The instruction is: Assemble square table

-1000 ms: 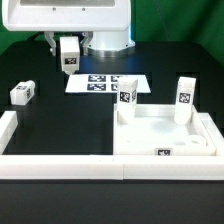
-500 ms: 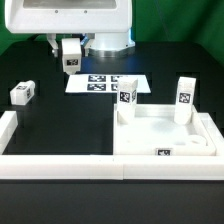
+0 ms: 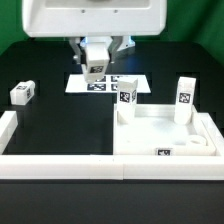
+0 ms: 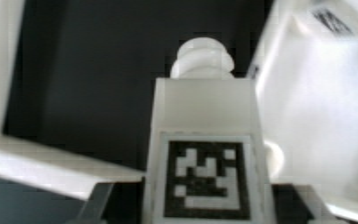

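**Square table, part-built: stock on hand**

Nearest, tabletop (image 3: 165, 135) on the table (image 3: 60, 125), upright legs (image 3: 185, 95) at its far corners. Loose leg (image 3: 22, 93) at the exterior view's left. Beyond, pincer (image 3: 95, 52), clamped on held leg (image 3: 95, 67), has shifted rightward over the marker board (image 3: 80, 85). Only the wrist view shows that leg's rounded tip

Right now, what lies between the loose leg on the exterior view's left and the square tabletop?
Nothing: the exterior view shows only bare black table between the loose leg and the tabletop. The gripper holds another leg farther back.
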Robot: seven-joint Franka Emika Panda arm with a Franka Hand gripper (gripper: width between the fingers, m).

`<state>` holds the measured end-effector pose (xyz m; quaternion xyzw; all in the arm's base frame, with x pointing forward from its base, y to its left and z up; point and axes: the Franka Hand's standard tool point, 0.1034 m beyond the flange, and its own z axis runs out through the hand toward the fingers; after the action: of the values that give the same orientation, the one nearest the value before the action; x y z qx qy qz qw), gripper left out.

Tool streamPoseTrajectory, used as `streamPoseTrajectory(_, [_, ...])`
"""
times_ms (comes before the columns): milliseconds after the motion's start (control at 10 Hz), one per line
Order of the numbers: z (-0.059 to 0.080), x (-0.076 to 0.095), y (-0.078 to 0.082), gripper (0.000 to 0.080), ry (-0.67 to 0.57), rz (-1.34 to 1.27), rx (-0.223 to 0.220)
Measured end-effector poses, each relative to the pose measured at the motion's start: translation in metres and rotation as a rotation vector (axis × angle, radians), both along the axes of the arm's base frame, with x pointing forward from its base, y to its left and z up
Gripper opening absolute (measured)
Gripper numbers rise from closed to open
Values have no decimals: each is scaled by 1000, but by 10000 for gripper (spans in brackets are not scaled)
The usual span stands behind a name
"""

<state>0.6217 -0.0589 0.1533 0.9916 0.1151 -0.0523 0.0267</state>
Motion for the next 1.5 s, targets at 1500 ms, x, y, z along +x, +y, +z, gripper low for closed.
streamPoseTrajectory(1500, [-4,69,71,287,-254,-107,31])
